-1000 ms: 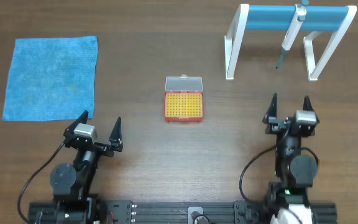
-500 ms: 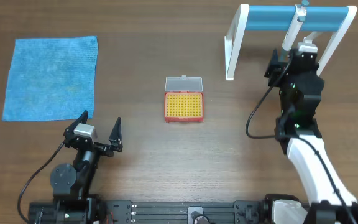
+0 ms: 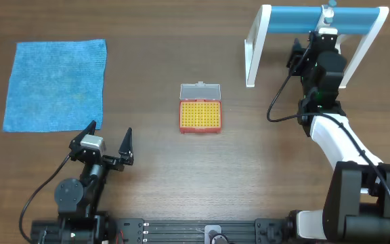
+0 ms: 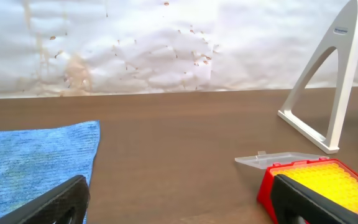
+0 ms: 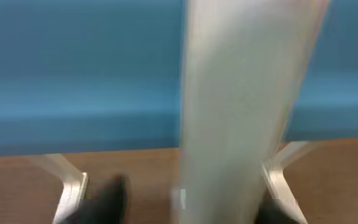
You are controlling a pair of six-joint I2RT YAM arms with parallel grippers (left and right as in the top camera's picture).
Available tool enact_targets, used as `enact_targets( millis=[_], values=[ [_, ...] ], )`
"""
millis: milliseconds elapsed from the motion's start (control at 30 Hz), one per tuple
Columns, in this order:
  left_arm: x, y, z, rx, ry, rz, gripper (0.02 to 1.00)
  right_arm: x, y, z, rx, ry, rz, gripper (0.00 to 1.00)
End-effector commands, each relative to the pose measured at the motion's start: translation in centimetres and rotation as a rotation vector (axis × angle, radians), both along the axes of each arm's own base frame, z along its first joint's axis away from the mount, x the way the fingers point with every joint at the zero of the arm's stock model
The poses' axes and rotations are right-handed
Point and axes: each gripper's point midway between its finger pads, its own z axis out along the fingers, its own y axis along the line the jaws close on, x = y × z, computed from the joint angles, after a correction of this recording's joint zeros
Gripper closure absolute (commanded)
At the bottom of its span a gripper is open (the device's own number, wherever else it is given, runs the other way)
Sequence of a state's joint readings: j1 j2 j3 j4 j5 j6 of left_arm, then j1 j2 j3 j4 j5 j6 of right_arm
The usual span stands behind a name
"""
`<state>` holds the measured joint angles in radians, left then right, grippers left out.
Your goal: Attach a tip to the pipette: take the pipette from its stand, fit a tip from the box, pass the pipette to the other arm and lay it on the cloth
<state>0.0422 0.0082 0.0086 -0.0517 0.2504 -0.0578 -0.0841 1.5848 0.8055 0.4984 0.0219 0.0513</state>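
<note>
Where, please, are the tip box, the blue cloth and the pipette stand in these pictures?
tip box [image 3: 200, 115], top view, on its yellow tip rack.
blue cloth [image 3: 55, 85], top view, on its middle.
pipette stand [image 3: 290, 20], top view, on its blue crossbar.

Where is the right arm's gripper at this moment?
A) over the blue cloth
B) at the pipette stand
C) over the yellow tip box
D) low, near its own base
B: the right gripper is up at the stand, and its wrist view has the pipette close ahead.
</note>
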Motion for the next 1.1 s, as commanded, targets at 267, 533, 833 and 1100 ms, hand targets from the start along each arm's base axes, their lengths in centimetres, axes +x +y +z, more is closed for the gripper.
enact_targets(
  millis=[267, 533, 833, 1100],
  values=[
    [0.0, 0.1, -0.2, -0.015, 0.006, 0.008, 0.080, 0.3, 0.3, 1.8, -0.007, -0.038, 0.017, 0.928],
    [0.0, 0.1, -0.2, -0.015, 0.007, 0.008, 0.080, -0.6, 0.3, 5.8, -0.014, -0.124, 0.017, 0.928],
    [0.0, 0.1, -0.2, -0.015, 0.007, 0.008, 0.077, -4.3, 0.9, 7.4, 0.064, -0.050, 0.008, 0.925],
    [0.0, 0.1, -0.2, -0.015, 0.007, 0.008, 0.077, -6.2, 14.1, 11.9, 0.117, -0.178, 0.431, 0.930]
  ],
)
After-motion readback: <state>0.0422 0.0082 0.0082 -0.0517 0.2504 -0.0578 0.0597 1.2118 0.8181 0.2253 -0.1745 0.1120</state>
